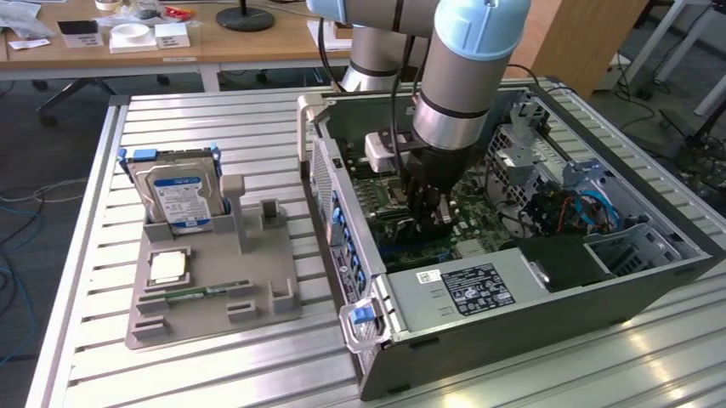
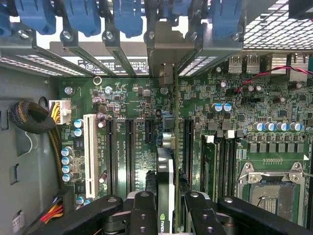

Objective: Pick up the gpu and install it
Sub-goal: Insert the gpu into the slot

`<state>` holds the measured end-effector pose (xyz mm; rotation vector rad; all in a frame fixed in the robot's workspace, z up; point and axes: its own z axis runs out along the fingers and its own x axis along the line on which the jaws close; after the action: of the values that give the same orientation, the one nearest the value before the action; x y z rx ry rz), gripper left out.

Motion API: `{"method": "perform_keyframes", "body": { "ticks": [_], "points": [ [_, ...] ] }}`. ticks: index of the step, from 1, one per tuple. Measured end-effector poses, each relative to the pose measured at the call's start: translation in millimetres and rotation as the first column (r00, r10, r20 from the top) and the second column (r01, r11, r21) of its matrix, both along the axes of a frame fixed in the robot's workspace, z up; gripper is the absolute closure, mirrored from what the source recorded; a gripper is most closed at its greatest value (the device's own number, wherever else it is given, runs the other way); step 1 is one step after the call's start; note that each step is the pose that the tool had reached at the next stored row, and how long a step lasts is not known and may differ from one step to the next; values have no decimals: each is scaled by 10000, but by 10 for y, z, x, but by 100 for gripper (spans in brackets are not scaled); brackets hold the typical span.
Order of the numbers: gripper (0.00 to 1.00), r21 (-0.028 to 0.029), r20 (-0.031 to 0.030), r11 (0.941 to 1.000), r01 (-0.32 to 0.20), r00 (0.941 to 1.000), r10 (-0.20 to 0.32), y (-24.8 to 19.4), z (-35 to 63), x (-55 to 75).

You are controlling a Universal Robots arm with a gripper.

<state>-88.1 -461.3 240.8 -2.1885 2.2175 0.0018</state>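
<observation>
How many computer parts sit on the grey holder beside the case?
3: silver blue-labelled hard drive upright at the back, square silver processor chip in the middle, slim green memory stick along the front. The drive might hide others.

A ribbed metal table [image 1: 227,127] carries everything here, its slats running across the whole top. Directly on it, toward the exterior view's left edge, sits a grey parts stand [image 1: 216,280], flat on the slats. Just beside that, taking up the table's middle and stretching toward the exterior view's right edge, lies an open computer case [image 1: 499,323] on its side, its near corner close to the table's front edge, the two well clear of touching.
</observation>
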Motion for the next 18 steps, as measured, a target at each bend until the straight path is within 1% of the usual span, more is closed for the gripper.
{"method": "perform_keyframes", "body": {
  "ticks": [6,7,8,9,10,11,18],
  "points": [
    [73,0,0,10000,0,10000,0,0,0,0],
    [73,7,-4,10000,1,10000,-1,1,-2,-1],
    [72,6,1,10000,1,10000,-1,1,-2,-1],
    [66,6,3,10000,1,10000,-1,1,-3,0],
    [66,2,1,10000,1,10000,-1,1,-1,0],
    [60,2,1,10000,0,10000,0,0,-1,0],
    [60,-2,-1,10000,-1,10000,1,2,14,1]
  ]
}}
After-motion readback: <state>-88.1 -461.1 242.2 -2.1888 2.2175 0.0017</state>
